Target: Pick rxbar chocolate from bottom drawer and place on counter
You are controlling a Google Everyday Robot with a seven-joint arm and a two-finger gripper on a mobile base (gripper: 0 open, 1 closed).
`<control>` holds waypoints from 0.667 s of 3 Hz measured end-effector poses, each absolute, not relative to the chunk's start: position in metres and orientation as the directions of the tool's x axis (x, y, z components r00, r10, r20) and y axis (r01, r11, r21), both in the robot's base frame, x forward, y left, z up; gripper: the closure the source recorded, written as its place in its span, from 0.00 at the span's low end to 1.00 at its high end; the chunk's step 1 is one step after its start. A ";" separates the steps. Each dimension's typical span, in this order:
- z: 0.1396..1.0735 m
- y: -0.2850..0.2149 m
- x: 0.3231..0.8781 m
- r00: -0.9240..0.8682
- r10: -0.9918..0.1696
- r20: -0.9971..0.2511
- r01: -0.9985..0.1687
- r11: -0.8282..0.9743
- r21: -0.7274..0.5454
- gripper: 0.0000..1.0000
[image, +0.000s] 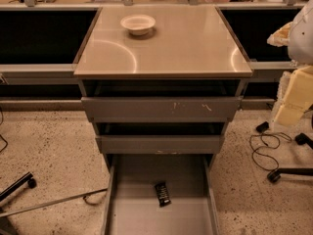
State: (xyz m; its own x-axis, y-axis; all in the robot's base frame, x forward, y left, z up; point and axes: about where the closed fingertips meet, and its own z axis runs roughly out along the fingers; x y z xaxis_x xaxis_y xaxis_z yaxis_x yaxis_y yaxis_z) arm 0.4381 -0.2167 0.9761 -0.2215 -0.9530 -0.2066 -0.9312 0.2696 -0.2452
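rxbar chocolate (163, 194) wrapper print unreadable, jaws open at right edge

Warm amber light, glossy glare up top, my view dim below.
Light from above throws curved bright arcs on the counter (186, 38); the bowl (138, 23) casts a soft shadow, drawer gaps and side shelves (44, 35) go black, my arm (298, 87) glows pale at right, my gripper in view.
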 end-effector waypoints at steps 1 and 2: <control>0.976 -0.217 0.438 -0.222 -0.953 -0.207 -0.931 0.270 -0.245 0.00; 0.954 -0.220 0.446 -0.236 -0.940 -0.247 -0.921 0.297 -0.252 0.00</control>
